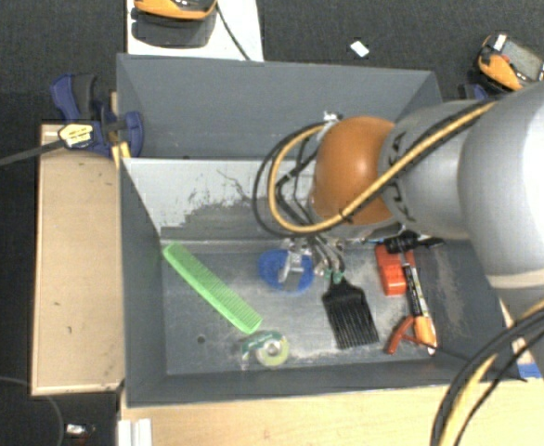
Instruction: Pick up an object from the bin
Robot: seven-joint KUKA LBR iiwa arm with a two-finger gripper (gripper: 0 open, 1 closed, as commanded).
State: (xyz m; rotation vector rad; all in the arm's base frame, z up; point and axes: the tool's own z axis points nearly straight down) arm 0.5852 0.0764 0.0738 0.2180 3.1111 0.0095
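Observation:
My gripper [309,256] hangs low in the middle of the bin, under the orange wrist cover. Directly at its left tip lies a small blue rounded thing [275,269], partly hidden by the gripper. Whether it is gripped I cannot tell. A black brush [350,316] with a dark green handle lies just right of and below the gripper, bristles toward the bin's front. An orange block [390,271] lies farther right.
A green comb [211,286] lies slanted at the left of the bin floor. A small clear-and-yellow roll [270,348] sits near the front wall. Orange-handled pliers [413,321] lie at the right. The arm and its cables cover the bin's back right.

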